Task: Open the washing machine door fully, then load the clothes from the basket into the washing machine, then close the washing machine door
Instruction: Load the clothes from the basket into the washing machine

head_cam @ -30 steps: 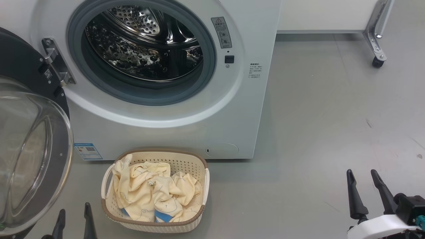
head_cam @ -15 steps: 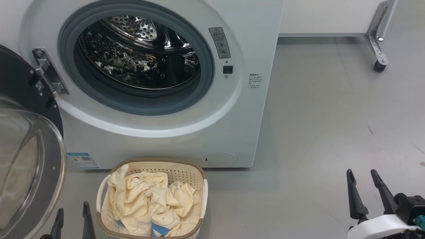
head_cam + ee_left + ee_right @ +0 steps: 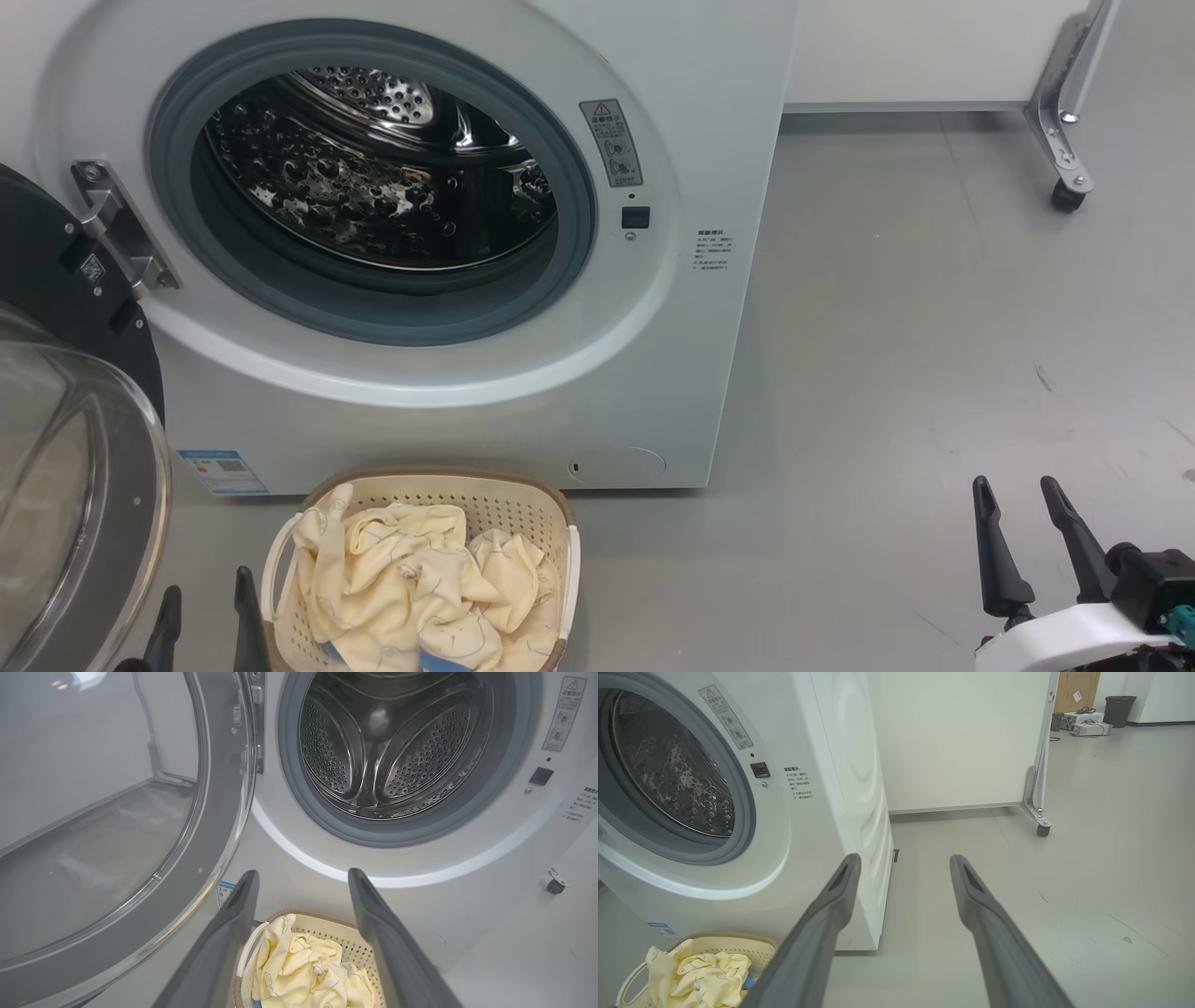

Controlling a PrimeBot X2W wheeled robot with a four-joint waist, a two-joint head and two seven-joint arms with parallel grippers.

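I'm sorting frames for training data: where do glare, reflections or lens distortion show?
Head view: bright glints scattered across the steel drum. Left wrist view: the washing machine door glass carries pale glare and hazy reflections. Right wrist view: wide-angle lens bows the washing machine side edge.

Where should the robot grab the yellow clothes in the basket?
Probably the crumpled fold heaped up mid-pile on the soft cream-yellow clothes, coming down from above: the perforated cream plastic basket walls block the sides, and its top is open. The open left claw sits nearest.
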